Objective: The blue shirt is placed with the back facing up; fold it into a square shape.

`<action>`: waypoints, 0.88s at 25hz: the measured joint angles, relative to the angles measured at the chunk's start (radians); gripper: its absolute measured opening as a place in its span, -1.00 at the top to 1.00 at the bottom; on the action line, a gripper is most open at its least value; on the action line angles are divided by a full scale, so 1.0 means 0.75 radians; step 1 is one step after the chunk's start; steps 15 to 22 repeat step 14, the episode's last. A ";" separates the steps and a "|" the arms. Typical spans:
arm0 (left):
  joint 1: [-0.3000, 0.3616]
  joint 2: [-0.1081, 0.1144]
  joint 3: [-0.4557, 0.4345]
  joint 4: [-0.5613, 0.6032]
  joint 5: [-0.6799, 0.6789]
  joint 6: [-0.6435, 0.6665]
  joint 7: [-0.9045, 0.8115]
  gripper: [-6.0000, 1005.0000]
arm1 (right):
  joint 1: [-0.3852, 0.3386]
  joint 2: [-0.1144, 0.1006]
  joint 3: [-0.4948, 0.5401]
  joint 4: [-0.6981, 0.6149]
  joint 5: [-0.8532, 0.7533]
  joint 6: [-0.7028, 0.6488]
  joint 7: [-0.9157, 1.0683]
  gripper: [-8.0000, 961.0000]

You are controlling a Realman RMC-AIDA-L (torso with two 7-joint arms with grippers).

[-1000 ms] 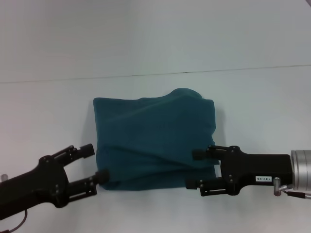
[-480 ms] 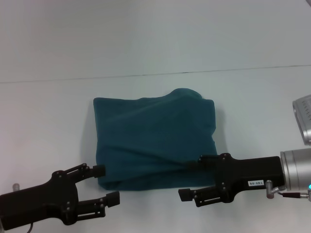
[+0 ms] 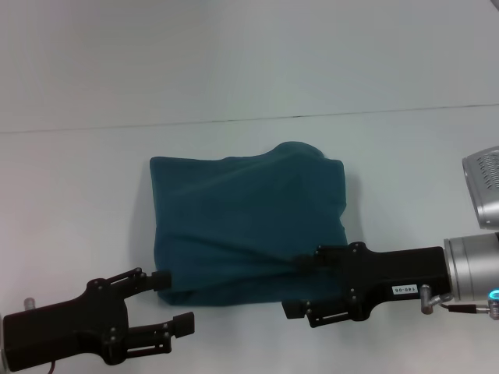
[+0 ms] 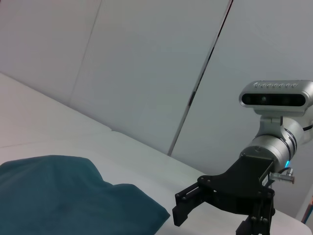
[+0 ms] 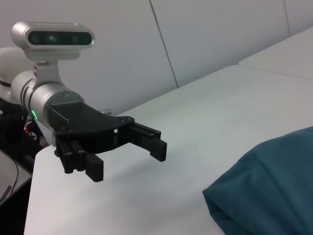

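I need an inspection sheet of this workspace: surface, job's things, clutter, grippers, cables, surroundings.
Surface: plain white table, bare around the cloth.
Job's things: dark teal-blue soft fabric shirt, folded into a rough square, one far corner bulging.
Clutter: nothing seen.
Grippers: left gripper open, at the shirt's near left corner; right gripper open, at the near right edge. Neither holds cloth.
Cables: thin dark cable by the left arm.
Surroundings: white panelled wall.

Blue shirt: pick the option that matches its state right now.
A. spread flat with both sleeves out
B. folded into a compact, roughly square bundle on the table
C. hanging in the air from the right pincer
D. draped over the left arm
B: the blue shirt lies folded in a roughly square bundle on the table, with the open left pincer and open right pincer at its near edge, neither gripping it.
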 joint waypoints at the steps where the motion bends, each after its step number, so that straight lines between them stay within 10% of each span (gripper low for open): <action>1: -0.001 0.000 0.000 -0.001 0.000 -0.002 -0.002 -0.77 | 0.001 0.000 0.000 0.000 0.000 0.000 0.002 -0.93; 22: -0.002 -0.001 0.000 -0.005 0.001 -0.006 -0.009 -0.77 | 0.003 0.002 0.000 0.002 0.000 0.003 0.018 -0.93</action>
